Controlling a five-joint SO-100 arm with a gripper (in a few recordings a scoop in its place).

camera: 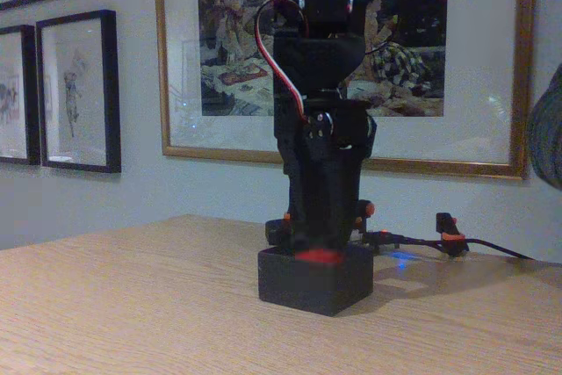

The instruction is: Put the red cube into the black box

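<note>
Red cube (318, 256) peeks over the top edge of the black box (312, 285), right under the pincer (319, 245). I cannot tell if the pincer is pinching it or spread. Black box sits on the wooden desk (132, 305), with pictures (342, 50) behind.

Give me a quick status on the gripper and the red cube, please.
Gripper down in the black box, jaw state unclear. Red cube at the box's rim, beneath the gripper. Nothing blocking.

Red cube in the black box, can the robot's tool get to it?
Probably yes. The tool hangs right above the red cube, which sits at the open top of the black box, with nothing between them.
</note>
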